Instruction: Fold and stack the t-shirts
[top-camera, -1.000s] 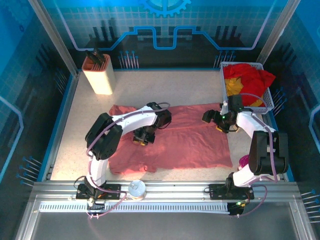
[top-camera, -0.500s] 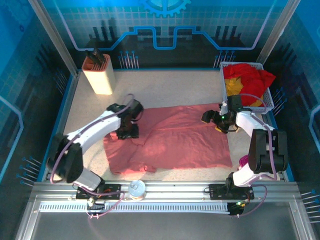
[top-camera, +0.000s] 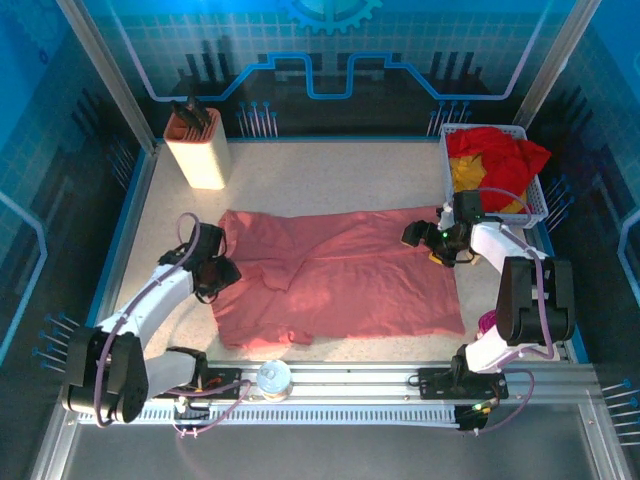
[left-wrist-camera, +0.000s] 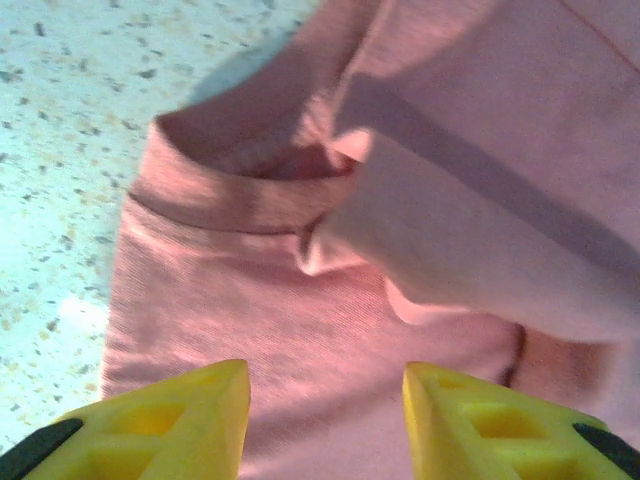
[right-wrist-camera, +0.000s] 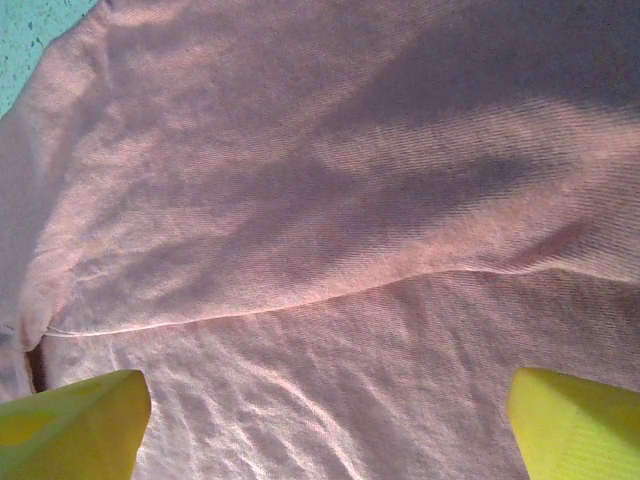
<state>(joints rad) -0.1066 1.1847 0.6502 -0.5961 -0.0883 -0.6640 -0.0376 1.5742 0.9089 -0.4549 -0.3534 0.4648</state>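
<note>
my left end effector (left-wrist-camera: 325, 378) hangs released over the shirt (left-wrist-camera: 230, 320)'s rumpled edge, so i should pinch that edge low and pull it flat.

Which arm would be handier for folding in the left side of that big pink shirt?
Probably the left. The left gripper sits at the pink shirt's left edge, open over the cloth. The right gripper is over the opposite edge, near the basket.
</note>
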